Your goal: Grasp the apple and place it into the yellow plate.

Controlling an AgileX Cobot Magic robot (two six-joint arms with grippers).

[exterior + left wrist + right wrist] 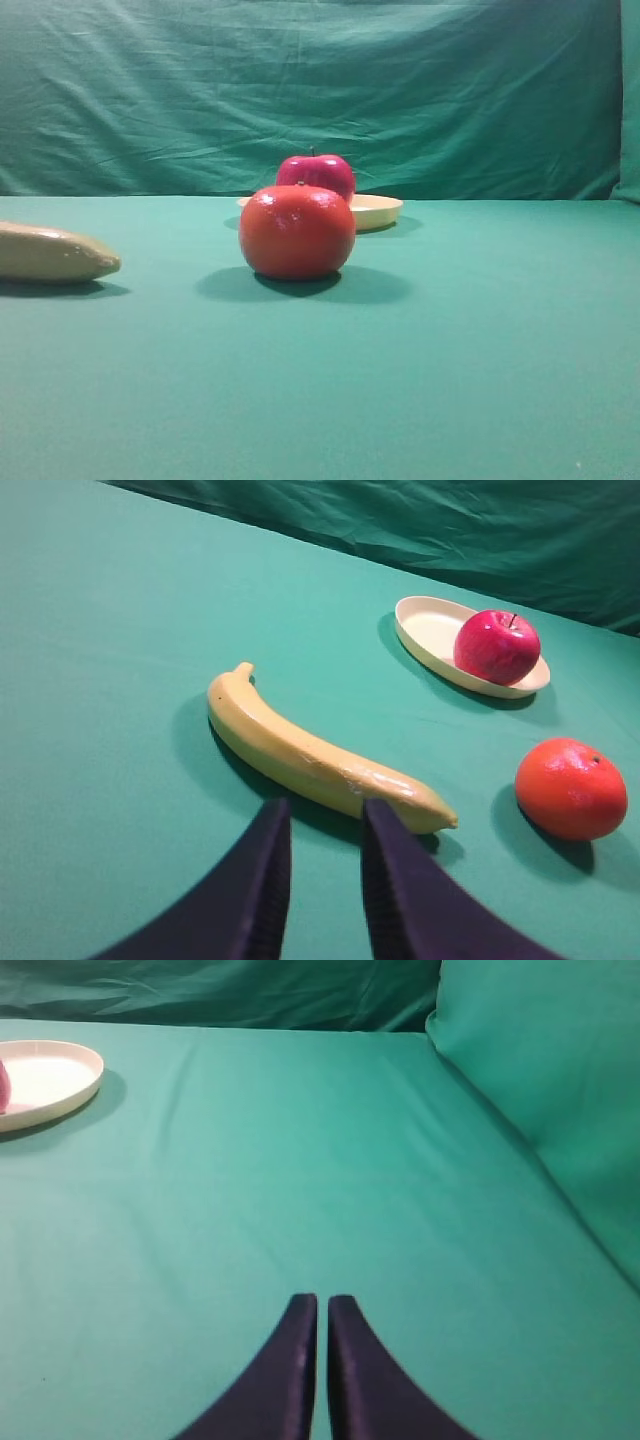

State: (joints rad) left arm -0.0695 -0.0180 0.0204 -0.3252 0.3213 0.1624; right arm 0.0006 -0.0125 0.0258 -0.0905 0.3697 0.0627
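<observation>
High view: apple (316,172) behind tomato (296,231), at plate (376,210).
Left wrist: apple sits in plate; left gripper (325,865) jaws slightly parted, empty, over banana (312,753).
Right wrist: right gripper (322,1335) closed, empty, plate well apart.
Placement looks done; next only retreat.

apple (496,646): glossy | yellow plate (425,630): smooth, matt | table cover (480,340): green cloth (backdrop (320,90) creased)

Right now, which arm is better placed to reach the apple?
Left. Its jaws stand open, with the apple on the yellow plate ahead to the right. The right jaws are shut and point at bare green cloth.
</observation>
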